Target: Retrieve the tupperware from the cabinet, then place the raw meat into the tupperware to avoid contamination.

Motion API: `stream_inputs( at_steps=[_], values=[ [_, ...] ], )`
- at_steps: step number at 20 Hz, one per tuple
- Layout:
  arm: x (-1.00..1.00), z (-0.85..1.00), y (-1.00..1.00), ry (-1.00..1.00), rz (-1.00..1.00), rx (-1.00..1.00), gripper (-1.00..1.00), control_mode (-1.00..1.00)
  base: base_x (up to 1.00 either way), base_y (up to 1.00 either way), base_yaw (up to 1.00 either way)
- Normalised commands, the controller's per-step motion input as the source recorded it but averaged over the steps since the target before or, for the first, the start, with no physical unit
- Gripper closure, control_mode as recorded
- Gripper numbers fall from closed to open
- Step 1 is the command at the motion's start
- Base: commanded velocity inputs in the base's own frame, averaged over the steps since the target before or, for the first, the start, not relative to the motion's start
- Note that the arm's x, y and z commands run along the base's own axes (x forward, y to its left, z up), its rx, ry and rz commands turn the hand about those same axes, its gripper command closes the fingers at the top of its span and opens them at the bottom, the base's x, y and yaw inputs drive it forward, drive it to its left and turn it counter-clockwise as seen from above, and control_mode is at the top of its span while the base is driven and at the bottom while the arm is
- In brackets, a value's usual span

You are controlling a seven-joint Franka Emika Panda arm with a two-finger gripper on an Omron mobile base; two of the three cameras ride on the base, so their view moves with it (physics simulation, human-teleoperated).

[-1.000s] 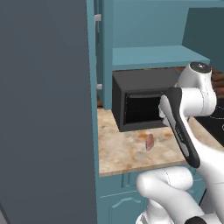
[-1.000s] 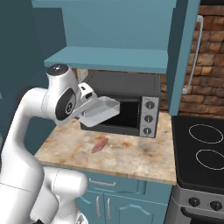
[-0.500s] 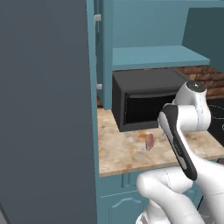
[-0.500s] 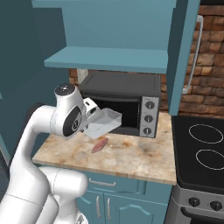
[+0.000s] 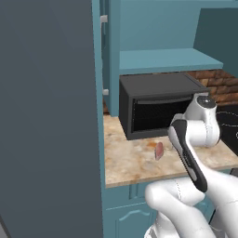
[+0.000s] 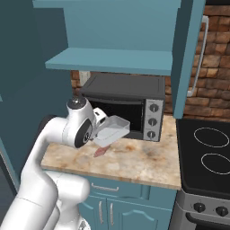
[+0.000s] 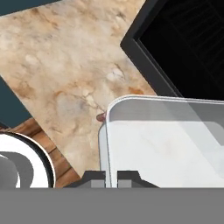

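My gripper [image 7: 111,177] is shut on the rim of the tupperware [image 7: 166,144], a shallow white-translucent tub [image 6: 111,130] that hangs tilted just above the counter in front of the microwave. The raw meat [image 5: 159,150], a small pinkish-red lump, lies on the marble counter below it; from the right base view a red corner of the meat [image 6: 99,152] peeks out under the tub, and in the hand view just a sliver [image 7: 101,117] shows at the tub's edge. The cabinet [image 6: 112,60] with its teal shelf is overhead, its door [image 6: 188,49] swung open.
A black microwave [image 6: 128,105] stands at the back of the marble counter [image 6: 139,161]. A stove [image 6: 209,155] with round burners sits to the right, brick wall behind. A tall dark grey unit [image 5: 46,116] borders the counter's left end.
The arm has lowered, carrying the tupperware down from in front of the microwave's upper part to just over the meat on the counter. The grip has stayed shut.
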Motion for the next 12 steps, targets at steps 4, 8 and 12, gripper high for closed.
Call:
stream_inputs(
  at_steps=[4,8,12],
  values=[
    [0.22,-0.31,-0.25,0.0,0.01,0.0,1.0,-1.0,0.0,0.0,0.0],
    [0.13,-0.48,-0.34,0.05,0.0,0.0,1.0,-1.0,0.0,0.0,0.0],
    [0.12,-0.45,-0.37,0.07,0.0,0.0,1.0,-1.0,0.0,0.0,0.0]
  ],
)
